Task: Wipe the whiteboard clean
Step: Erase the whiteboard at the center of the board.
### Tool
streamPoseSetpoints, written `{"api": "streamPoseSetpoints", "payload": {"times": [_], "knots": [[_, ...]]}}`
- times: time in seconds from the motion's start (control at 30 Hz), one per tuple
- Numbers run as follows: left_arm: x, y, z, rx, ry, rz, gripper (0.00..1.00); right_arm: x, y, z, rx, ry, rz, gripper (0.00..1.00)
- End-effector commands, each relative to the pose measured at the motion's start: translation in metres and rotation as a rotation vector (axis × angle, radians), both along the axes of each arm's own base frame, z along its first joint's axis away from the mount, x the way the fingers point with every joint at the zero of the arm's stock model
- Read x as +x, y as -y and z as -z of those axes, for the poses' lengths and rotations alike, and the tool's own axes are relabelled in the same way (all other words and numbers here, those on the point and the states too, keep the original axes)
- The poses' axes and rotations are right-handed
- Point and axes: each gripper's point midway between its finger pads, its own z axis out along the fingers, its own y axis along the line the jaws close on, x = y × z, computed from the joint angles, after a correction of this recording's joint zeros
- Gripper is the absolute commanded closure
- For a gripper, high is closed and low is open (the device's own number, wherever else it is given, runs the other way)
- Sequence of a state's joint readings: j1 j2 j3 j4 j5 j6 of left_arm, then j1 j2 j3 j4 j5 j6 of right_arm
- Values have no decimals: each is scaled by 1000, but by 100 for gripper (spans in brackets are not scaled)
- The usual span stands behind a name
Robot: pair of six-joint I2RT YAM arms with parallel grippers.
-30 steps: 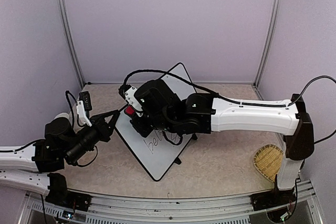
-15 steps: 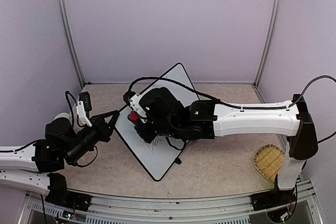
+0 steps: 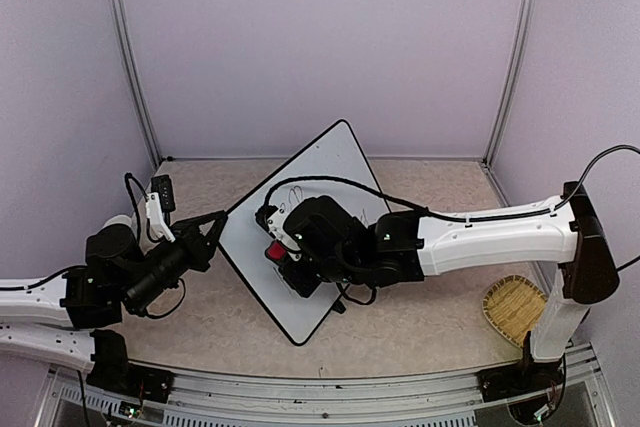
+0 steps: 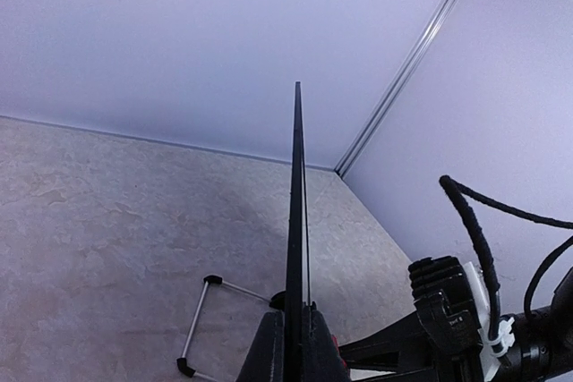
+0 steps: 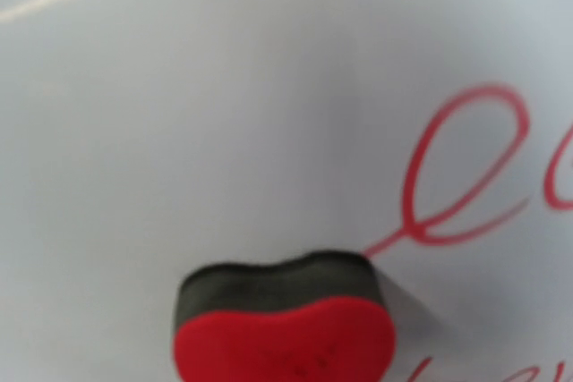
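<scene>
Our L claw (image 3: 214, 226) is clamped on the left corner of the board (image 3: 330, 162). R claw (image 3: 278, 253) pinches a red & black eraser (image 5: 282, 319) against its face. Board's white w/ thin black frame and rounded corners, set diamond-wise mid table (image 3: 420, 317), with looped writing (image 5: 448, 176) just beside the eraser.

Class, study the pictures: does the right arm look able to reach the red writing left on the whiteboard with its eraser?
Probably yes. The right gripper holds the eraser at the whiteboard, right beside the red writing, with nothing between them; the left gripper clamps the board's edge.
</scene>
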State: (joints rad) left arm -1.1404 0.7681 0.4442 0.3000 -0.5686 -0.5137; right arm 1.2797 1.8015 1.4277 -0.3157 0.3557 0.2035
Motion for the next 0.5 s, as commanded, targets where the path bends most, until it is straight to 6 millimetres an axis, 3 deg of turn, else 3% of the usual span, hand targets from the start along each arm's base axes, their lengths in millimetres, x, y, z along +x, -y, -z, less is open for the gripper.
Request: {"api": "streamPoseSetpoints", "payload": {"times": [0.0,0.47], "knots": [[-18,22,29,123,-53,147,100,-3,12,31,-68,-62,-1,86],[-22,27,33,128,-57,177,100,25,-22,-37,49,37,-7,86]]}}
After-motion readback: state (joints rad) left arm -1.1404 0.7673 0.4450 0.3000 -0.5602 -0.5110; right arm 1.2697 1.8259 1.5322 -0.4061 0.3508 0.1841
